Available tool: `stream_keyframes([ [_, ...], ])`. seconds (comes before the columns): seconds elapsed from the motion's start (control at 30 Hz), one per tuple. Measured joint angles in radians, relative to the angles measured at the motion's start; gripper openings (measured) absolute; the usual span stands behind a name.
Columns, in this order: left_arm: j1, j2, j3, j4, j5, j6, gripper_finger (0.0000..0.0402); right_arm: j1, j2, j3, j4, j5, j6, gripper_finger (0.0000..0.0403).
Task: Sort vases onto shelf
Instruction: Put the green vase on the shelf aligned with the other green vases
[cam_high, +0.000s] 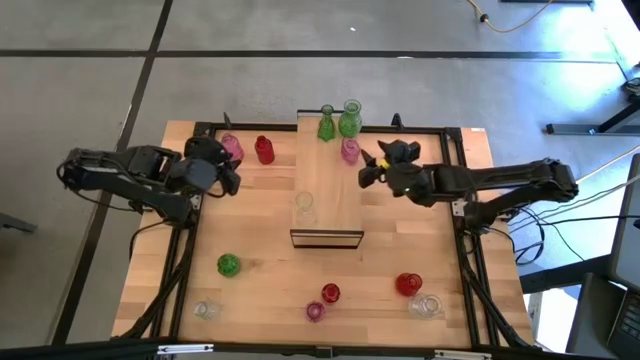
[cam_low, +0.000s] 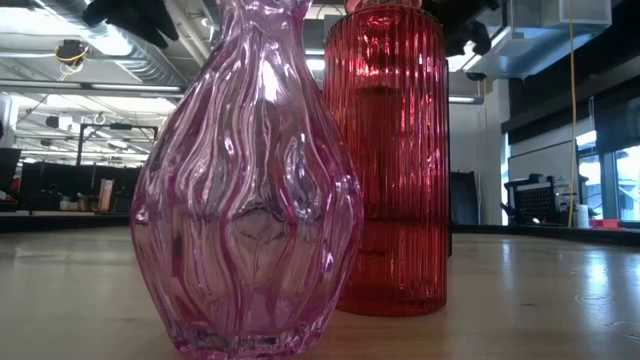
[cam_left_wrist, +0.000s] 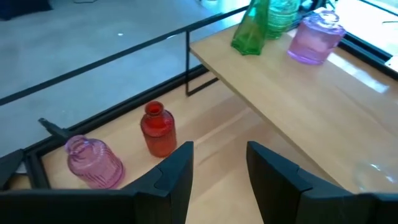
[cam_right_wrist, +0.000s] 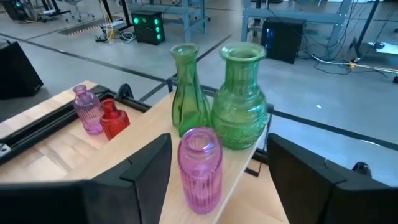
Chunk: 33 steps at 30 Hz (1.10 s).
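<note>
The shelf lies in the table's middle. At its far end stand two green vases and a pink vase. A clear vase stands nearer its near end. My right gripper hovers open just right of the pink vase, which stands on its base on the shelf, ahead of the fingers. My left gripper is open over the table left of the shelf, nothing between its fingers. A pink vase and a red vase stand at the far left.
On the near half of the table stand a green vase, a clear one, a red and a pink pair, and a red and a clear one. A dark frame rims the table.
</note>
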Motion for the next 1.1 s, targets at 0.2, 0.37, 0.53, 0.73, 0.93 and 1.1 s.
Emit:
stream_keyframes([
  [0.2,0.023,0.025,0.000,-0.008,0.053,-0.020,0.0142,0.000,-0.057,0.000,-0.087,-0.004,-0.025,0.0241],
  [0.37,0.008,0.057,0.000,-0.023,0.120,-0.104,0.0142,-0.001,-0.080,0.000,-0.169,-0.007,-0.021,0.0241],
  [0.53,-0.045,0.101,0.000,-0.018,0.099,-0.182,0.0142,-0.001,-0.106,0.000,-0.178,-0.069,-0.018,0.0241],
  [0.73,-0.117,0.137,-0.001,0.087,0.058,-0.237,0.0142,-0.001,-0.148,0.000,-0.225,-0.121,-0.021,0.0241],
  [0.93,-0.201,0.165,-0.004,0.103,-0.027,-0.290,0.0142,-0.001,-0.185,0.000,-0.342,-0.139,-0.022,0.0241],
  [1.1,-0.256,0.185,-0.034,0.109,-0.021,-0.358,0.0142,-0.001,-0.200,0.000,-0.370,-0.176,-0.019,0.0241],
])
